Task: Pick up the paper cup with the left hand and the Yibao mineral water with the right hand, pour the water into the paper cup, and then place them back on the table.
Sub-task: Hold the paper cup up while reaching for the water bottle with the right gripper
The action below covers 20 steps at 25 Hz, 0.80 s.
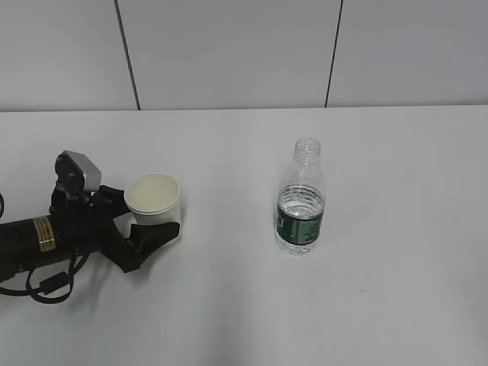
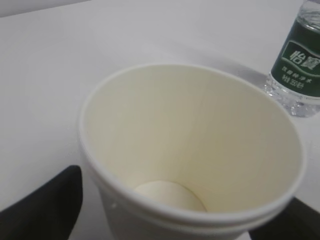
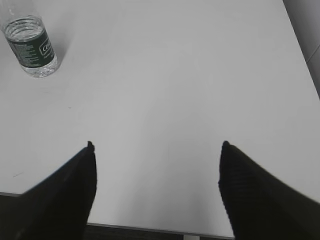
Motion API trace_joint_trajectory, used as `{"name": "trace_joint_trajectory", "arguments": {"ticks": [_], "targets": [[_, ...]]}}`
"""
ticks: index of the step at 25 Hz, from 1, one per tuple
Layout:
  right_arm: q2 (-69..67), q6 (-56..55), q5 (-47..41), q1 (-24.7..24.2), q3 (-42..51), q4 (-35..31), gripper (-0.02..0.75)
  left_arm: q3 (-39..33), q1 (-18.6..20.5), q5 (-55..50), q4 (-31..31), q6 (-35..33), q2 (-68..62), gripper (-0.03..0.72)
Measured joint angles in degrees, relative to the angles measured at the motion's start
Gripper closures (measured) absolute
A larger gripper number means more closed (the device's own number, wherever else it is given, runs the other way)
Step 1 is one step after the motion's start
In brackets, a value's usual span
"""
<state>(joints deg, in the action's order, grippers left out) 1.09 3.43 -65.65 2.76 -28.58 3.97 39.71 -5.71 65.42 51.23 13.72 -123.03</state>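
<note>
White paper cup (image 1: 152, 200) stands upright at the worktop's (image 1: 381, 305) left, between the left claw's (image 1: 145, 221) wide-spread fingers. Yibao mineral water (image 1: 300, 206) stands capless to its right. Right claw (image 3: 157, 190) gapes wide, gripping nothing, well apart from the bottle.

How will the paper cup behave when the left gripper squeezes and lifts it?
The paper cup looks empty in the left wrist view, so it is probably very light and easy to knock or slide. Its thin walls would likely dent under a hard squeeze from the left gripper. The tapered sides might let it slip downward in a loose hold.
</note>
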Motion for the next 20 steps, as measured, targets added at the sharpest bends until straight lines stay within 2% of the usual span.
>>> {"name": "trace_joint_trajectory", "arguments": {"ticks": [4, 12, 20], "targets": [[0.0, 0.0, 0.0, 0.0, 0.0, 0.0, 0.146, 0.0, 0.0, 0.0, -0.06, 0.0, 0.0, 0.113], [0.0, 0.0, 0.0, 0.0, 0.0, 0.0, 0.146, 0.0, 0.0, 0.0, -0.12, 0.0, 0.0, 0.208], [0.0, 0.0, 0.0, 0.0, 0.0, 0.0, 0.146, 0.0, 0.0, 0.0, -0.27, 0.0, 0.0, 0.215]]}}
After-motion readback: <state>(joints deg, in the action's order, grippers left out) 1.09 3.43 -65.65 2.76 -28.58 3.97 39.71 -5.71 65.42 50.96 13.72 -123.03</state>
